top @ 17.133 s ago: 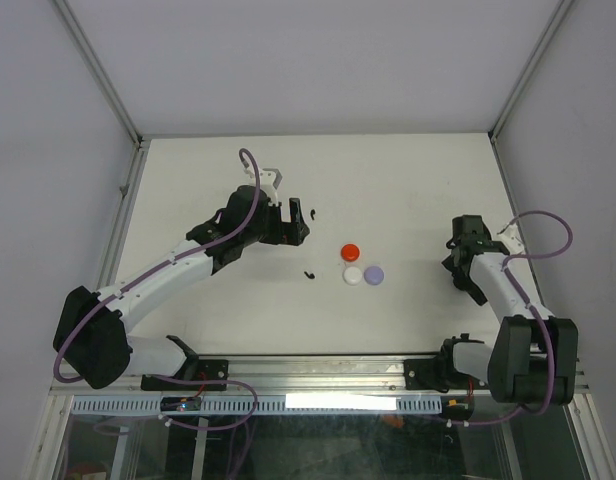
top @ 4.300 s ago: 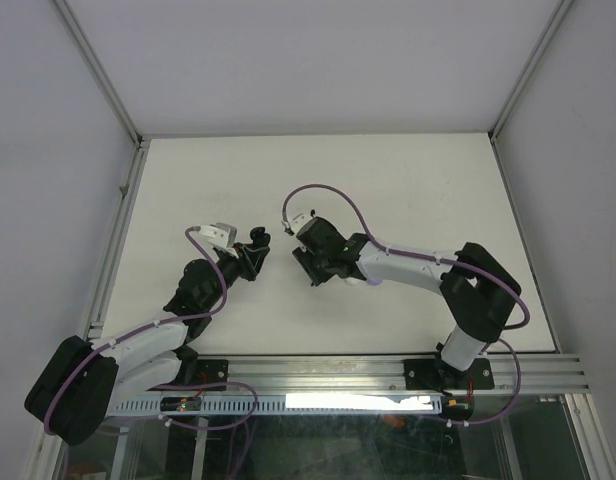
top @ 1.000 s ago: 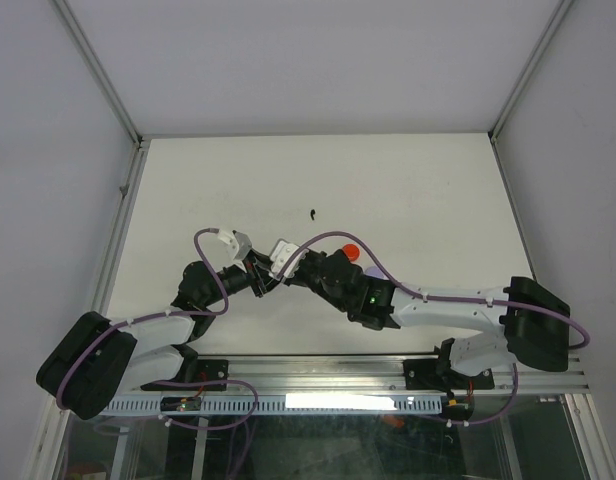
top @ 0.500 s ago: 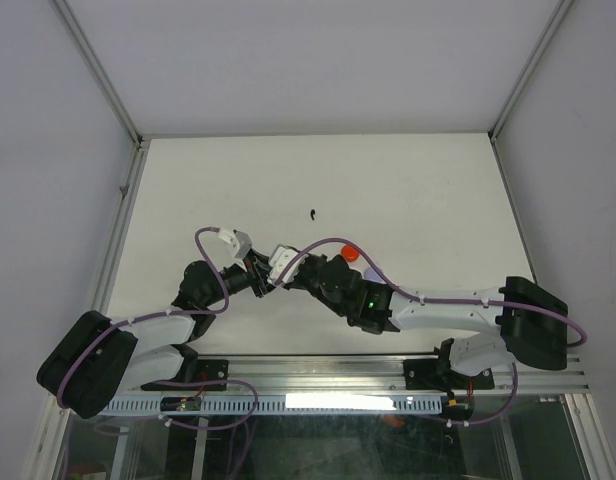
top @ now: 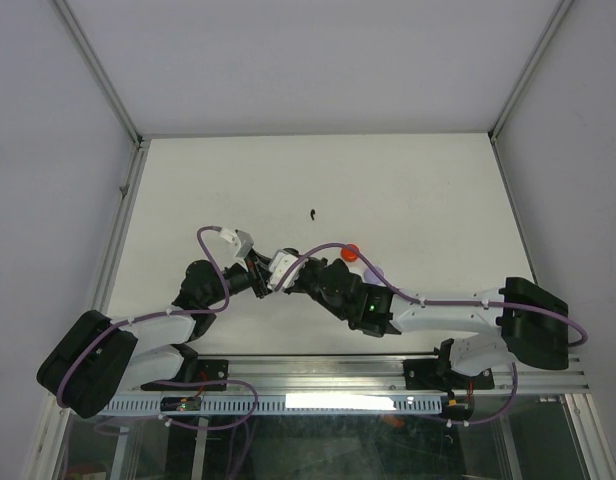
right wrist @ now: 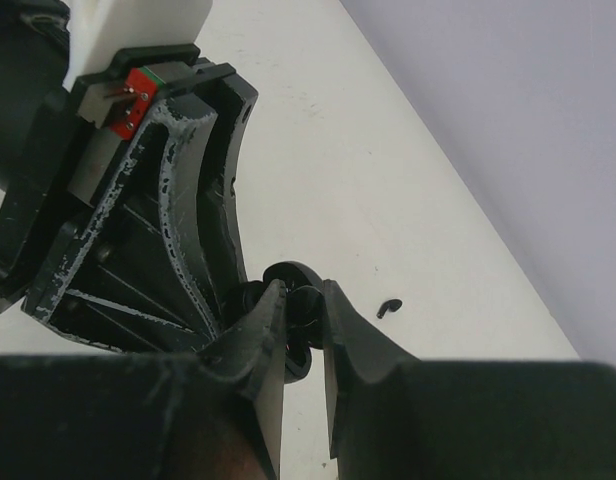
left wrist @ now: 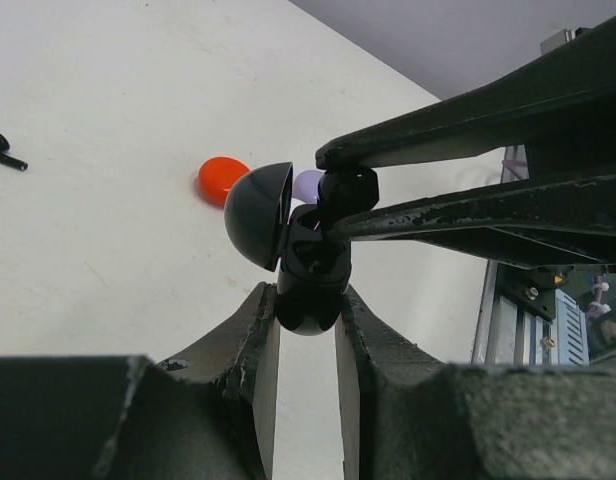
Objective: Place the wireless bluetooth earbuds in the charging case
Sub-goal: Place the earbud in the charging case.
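Black case [left wrist: 260,215] clamped in left pincer [left wrist: 308,308].

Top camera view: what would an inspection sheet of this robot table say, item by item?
Surface: white table, matte.
Job's things: black charging case, lid open, clamped from both sides; held black earbud right at its opening; loose black earbud lying alone farther back.
Clutter: red disc and lilac disc next to the right arm.
Grippers: left gripper fingers shut on the case; right gripper fingers shut on the held earbud.
Cables: purple cables loop along both arms.
Surroundings: plain pale walls; metal rail at the near edge.
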`<state>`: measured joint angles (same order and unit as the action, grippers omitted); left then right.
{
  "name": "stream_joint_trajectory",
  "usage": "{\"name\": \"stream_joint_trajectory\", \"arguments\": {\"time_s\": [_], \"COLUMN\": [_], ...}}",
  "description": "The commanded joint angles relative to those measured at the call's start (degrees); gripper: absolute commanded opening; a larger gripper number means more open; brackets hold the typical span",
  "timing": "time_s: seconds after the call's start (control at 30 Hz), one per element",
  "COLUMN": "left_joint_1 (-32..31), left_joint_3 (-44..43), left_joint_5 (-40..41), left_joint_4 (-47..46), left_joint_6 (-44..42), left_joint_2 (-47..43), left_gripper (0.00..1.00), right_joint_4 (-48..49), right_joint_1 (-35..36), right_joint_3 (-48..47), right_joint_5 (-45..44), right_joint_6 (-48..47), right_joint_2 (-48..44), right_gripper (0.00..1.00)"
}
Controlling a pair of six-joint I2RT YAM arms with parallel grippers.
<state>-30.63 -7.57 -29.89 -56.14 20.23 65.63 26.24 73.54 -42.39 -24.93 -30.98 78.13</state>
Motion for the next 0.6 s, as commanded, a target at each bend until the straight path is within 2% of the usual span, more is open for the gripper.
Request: {"name": "stream_joint_trajectory", "arguments": {"time_s": [0.0, 0.57], "left_joint_1": [0.50, 0.53], "left_joint_3": [-2.06, -0.03], "left_joint_5": [2.60, 2.14], "left_joint_4": [-2.84, -6.36], "left_joint_6": [1.03, -1.10], "left_joint_2": [-0.59, -2.40], "left_gripper": [0.00, 0.00], "right_joint_4": [1.39, -2.83], "right_joint_1": [1.32, 1.52], "right_joint_3": [0.09, -3.01], "right_joint_5": [0.58, 0.56], "right_joint_6": [0.90, 7.33], "right_joint_2": [-3.15, -2.19], "right_gripper": [0.16, 0.16]}}
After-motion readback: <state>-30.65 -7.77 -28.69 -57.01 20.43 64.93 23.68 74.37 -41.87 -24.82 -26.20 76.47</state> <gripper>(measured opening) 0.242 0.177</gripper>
